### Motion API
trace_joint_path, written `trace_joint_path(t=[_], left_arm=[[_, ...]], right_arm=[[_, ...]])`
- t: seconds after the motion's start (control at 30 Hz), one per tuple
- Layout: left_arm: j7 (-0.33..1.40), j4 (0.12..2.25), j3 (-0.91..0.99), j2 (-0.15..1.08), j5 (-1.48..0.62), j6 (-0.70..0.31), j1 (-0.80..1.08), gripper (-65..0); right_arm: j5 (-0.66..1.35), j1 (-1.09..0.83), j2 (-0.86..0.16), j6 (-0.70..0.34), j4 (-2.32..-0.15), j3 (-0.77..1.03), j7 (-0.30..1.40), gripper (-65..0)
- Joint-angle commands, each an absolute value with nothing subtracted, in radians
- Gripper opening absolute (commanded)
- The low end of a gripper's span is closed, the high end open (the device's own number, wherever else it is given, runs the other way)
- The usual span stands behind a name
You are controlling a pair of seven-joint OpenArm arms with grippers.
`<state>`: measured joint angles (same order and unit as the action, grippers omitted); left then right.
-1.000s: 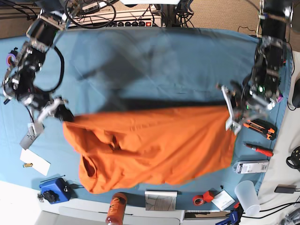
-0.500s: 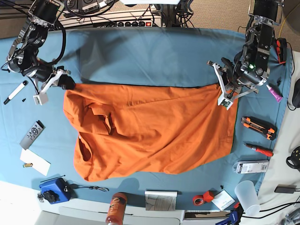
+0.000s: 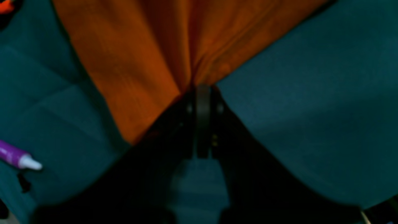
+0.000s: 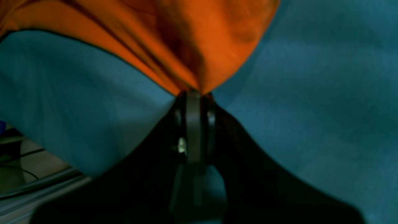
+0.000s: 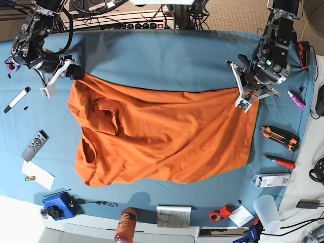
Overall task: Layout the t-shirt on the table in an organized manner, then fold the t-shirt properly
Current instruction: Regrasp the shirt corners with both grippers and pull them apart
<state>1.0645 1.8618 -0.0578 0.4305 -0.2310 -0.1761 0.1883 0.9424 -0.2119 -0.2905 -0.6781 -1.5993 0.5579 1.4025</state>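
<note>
Tool on the right arm (image 5: pixel 79 77) pinches one upper corner of the t-shirt (image 5: pixel 167 131), probably to keep its edge taut for spreading; cloth bunches below. The shirt lies mid-table (image 5: pixel 152 55), bare cloth beyond its far edge giving pulling room. The left tool (image 5: pixel 241 96) clenches the opposite corner, near the box cutter (image 5: pixel 279 138).
</note>
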Motion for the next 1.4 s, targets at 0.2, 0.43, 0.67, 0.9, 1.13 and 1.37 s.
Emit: trace_joint_path(t=[0.2, 0.43, 0.67, 0.9, 1.13, 1.37], left_arm=[[1.163, 1.853, 0.008, 0.455, -0.149, -0.172, 0.222, -65.0], [1.163, 1.853, 0.135, 0.454, -0.181, -0.198, 0.222, -65.0], [1.162, 1.853, 0.136, 0.449, -0.336, -0.204, 0.222, -65.0], [1.195, 1.853, 0.136, 0.449, -0.338, -0.219, 0.222, -65.0], [1.231, 1.856, 0.136, 0.449, -0.41, -0.222, 0.221, -39.3], [1.229, 1.966, 0.136, 0.449, -0.422, -0.222, 0.222, -39.2]], right_arm=[[0.95, -0.216, -0.308, -0.681, -1.617, 0.564, 1.38, -65.0], [0.953, -0.216, -0.308, -0.681, -1.617, 0.564, 1.38, -65.0], [0.953, -0.216, -0.308, -0.698, -1.617, 0.564, 1.396, -59.9], [1.275, -0.216, -0.36, -0.698, -1.634, 0.567, 1.396, -42.3], [1.38, -0.177, -0.379, -0.698, -1.837, 0.684, 1.396, -42.3], [1.111, -0.019, -0.38, -0.698, -1.929, 0.645, 1.396, -42.3]])
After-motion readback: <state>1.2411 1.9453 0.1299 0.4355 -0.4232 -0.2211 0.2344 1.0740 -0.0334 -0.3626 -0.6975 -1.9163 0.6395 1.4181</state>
